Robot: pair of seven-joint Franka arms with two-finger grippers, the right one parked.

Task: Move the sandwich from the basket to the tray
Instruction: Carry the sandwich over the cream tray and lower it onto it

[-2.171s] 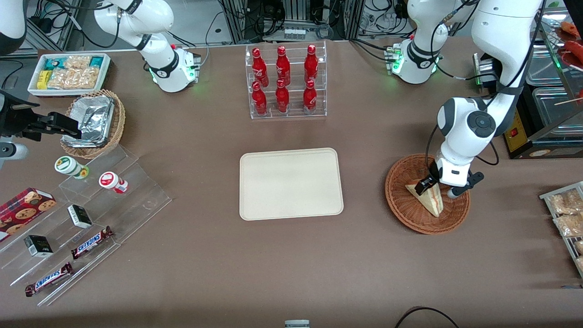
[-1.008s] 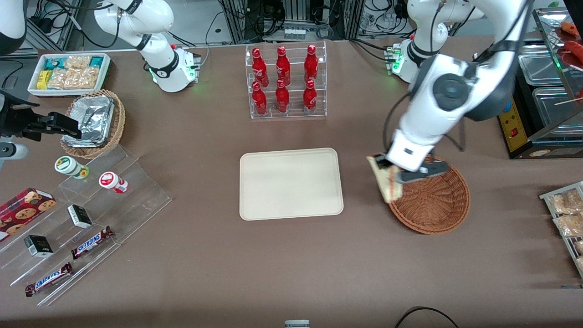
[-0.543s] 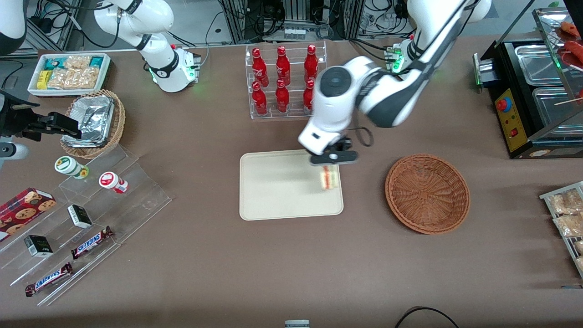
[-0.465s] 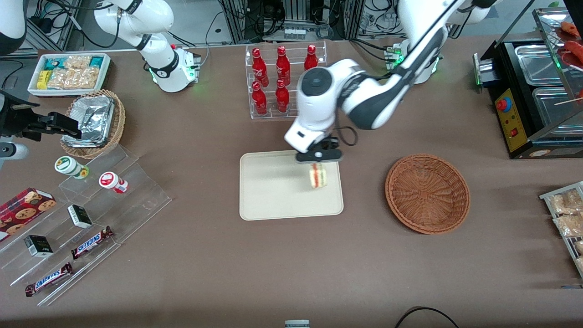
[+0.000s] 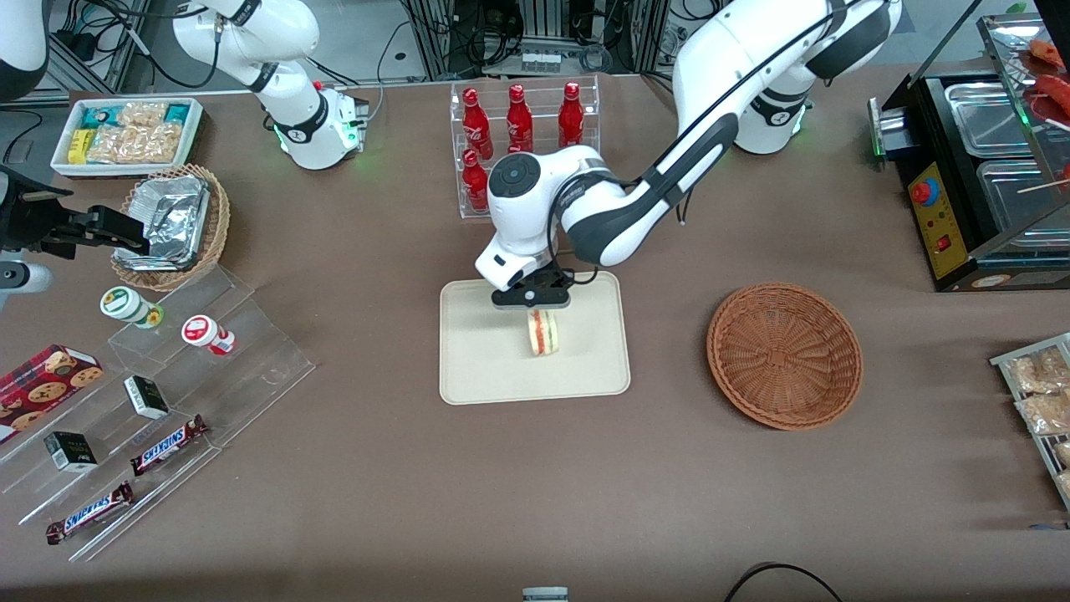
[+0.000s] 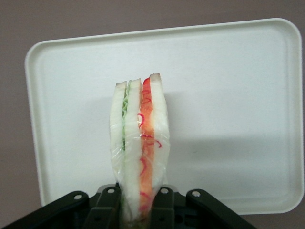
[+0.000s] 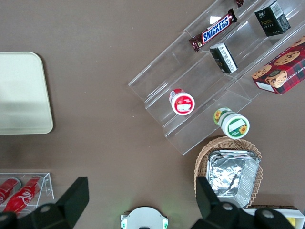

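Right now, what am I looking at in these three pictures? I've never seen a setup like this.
Two white robot arms stand at a brown table. One picture looks down from the front; the other two come from cameras on each arm's wrist. The working arm's pincer is over the tray and is shut on a wrapped sandwich, hanging point down; its wrist camera shows the sandwich edge-on against the tray. The basket it came from sits empty, toward the working arm's end. Also on the table: a rack of red bottles, snack racks and a foil-filled basket.
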